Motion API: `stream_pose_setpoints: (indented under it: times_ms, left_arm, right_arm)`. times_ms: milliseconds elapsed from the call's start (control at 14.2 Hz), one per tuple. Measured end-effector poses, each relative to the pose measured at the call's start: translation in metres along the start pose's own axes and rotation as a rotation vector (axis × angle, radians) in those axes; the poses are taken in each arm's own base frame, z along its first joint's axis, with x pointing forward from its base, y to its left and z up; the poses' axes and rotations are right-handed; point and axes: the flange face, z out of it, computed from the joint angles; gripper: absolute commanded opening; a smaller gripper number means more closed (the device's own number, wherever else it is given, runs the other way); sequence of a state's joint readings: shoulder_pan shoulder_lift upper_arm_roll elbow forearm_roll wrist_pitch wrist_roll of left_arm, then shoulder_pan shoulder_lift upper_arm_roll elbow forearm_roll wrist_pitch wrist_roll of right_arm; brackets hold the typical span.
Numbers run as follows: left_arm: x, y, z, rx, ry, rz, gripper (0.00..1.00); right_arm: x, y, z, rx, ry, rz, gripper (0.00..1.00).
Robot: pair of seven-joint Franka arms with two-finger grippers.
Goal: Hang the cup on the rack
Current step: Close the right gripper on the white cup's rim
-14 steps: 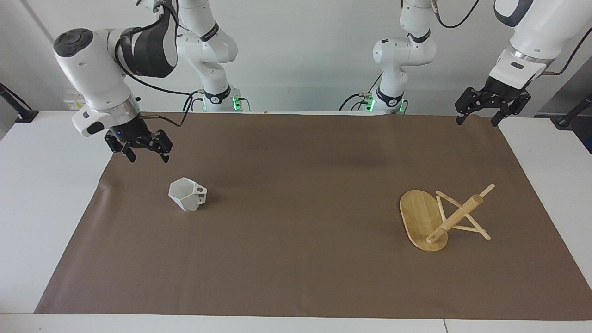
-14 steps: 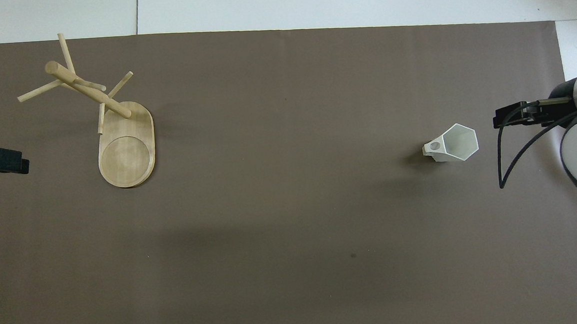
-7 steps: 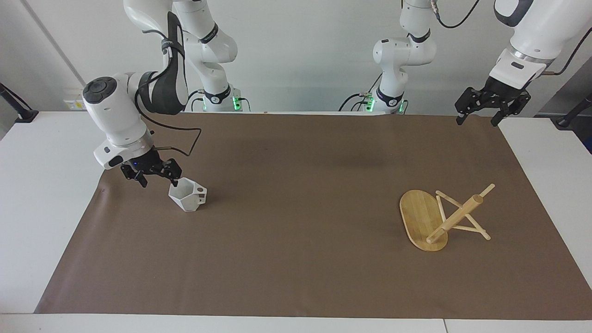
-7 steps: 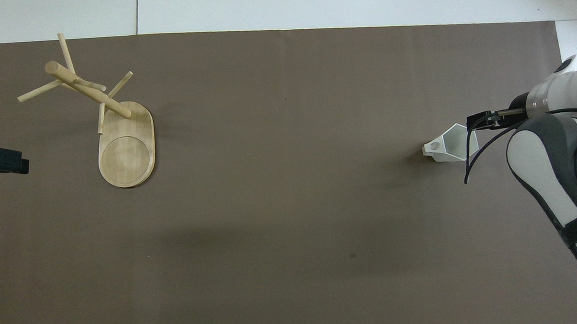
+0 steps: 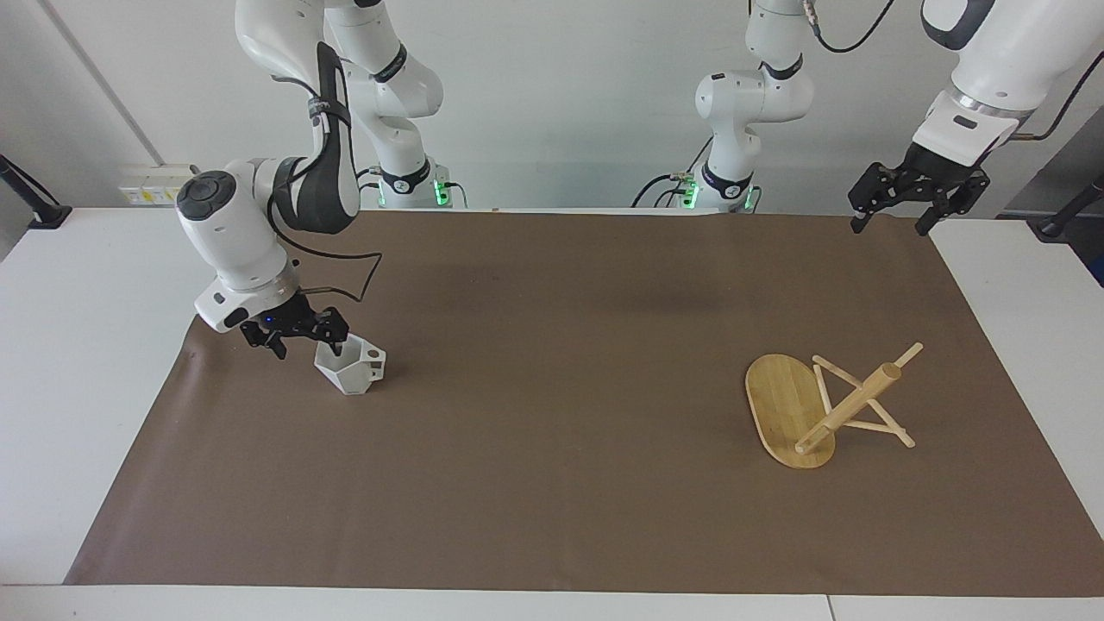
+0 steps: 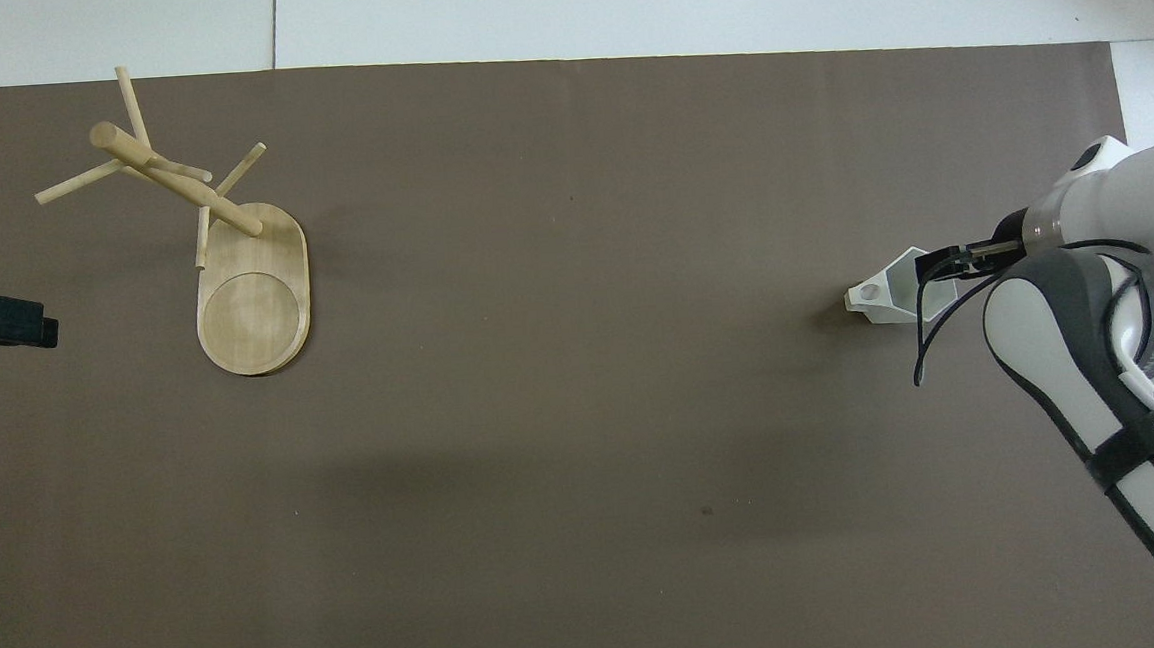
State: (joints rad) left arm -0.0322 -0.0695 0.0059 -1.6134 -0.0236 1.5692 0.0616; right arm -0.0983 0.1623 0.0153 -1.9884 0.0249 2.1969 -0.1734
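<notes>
Toward the right arm's end of the counter (image 5: 552,535), my right pincer (image 5: 304,338) straddles the white faceted mug's (image 5: 352,369) rim, fingers apart, and must next clamp it, while my left pincer (image 5: 916,197) waits open over the counter's edge, well apart from the upright bamboo mug tree (image 5: 824,407).

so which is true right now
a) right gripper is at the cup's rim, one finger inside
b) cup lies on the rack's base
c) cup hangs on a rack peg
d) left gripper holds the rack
a: the right gripper straddles the rim of the cup, fingers open, with the cup standing on the mat and the rack at the left arm's end.

right claw (image 5: 302,338) lowered, reached cup (image 5: 352,366) rim
</notes>
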Motion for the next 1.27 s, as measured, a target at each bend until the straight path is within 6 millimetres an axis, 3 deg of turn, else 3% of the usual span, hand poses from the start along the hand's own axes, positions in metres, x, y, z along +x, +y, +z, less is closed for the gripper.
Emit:
stream_pose_setpoints:
  times_ms: [989, 1059, 1201, 1271]
  left_arm:
    - [0.0, 0.0, 0.0, 0.0, 0.0, -0.001, 1.0]
    - [0.0, 0.0, 0.0, 0.0, 0.0, -0.002, 1.0]
    - [0.0, 0.001, 0.0, 0.0, 0.0, 0.0, 1.0]
    - [0.0, 0.002, 0.0, 0.0, 0.0, 0.001, 1.0]
  right_arm:
    - [-0.009, 0.0, 0.021, 0.0, -0.005, -0.022, 1.0]
    - [-0.01, 0.0, 0.022, 0.0, -0.006, -0.021, 0.95]
    - [-0.01, 0.0, 0.022, 0.0, -0.007, -0.011, 0.68]
    - [-0.01, 0.0, 0.022, 0.0, -0.007, 0.009, 0.63]
